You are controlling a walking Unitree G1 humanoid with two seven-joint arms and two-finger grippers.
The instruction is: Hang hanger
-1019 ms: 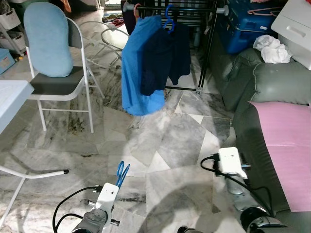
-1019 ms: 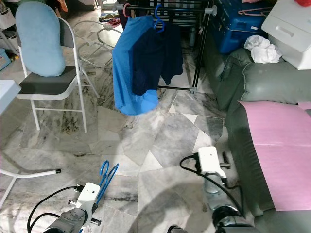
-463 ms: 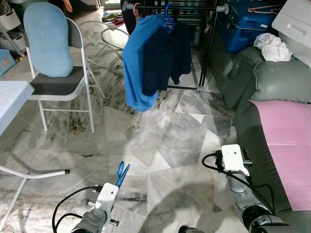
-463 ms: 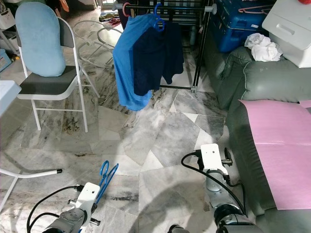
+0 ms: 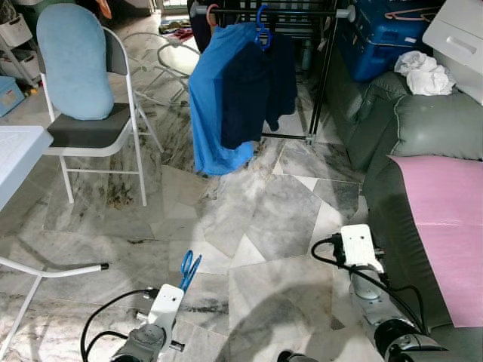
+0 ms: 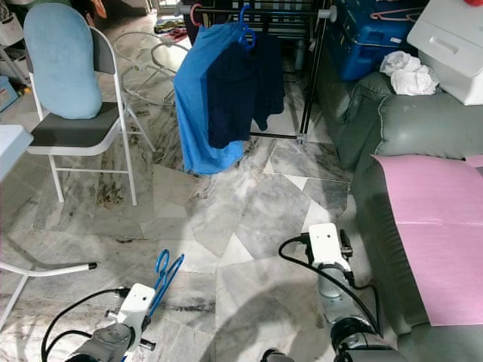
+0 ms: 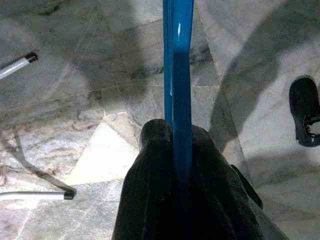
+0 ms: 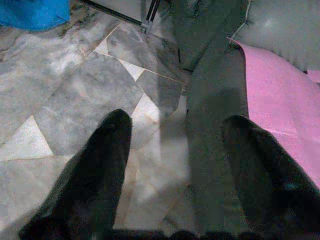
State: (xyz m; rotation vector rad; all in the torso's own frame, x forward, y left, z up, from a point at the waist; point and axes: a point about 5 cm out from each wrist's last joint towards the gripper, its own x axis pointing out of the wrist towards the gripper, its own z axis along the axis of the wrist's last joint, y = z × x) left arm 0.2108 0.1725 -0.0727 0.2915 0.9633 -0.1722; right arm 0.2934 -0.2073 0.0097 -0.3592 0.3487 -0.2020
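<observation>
A blue plastic hanger juts forward from my left gripper, which is shut on it low at the front left, above the marble floor. In the left wrist view the hanger runs straight out from between the black fingers. Far ahead stands a black clothes rack with a blue shirt and a dark garment on a blue hanger hook. My right gripper hangs open and empty low at the right, beside the sofa.
A white folding chair with a light blue cushion stands at the left. A grey-green sofa with a pink sheet fills the right. A blue bin sits to the right of the rack. A white table edge is at the far left.
The blue shirt on the rack is still swaying. My right wrist shifted slightly near the sofa. The left gripper and its hanger stay put.
</observation>
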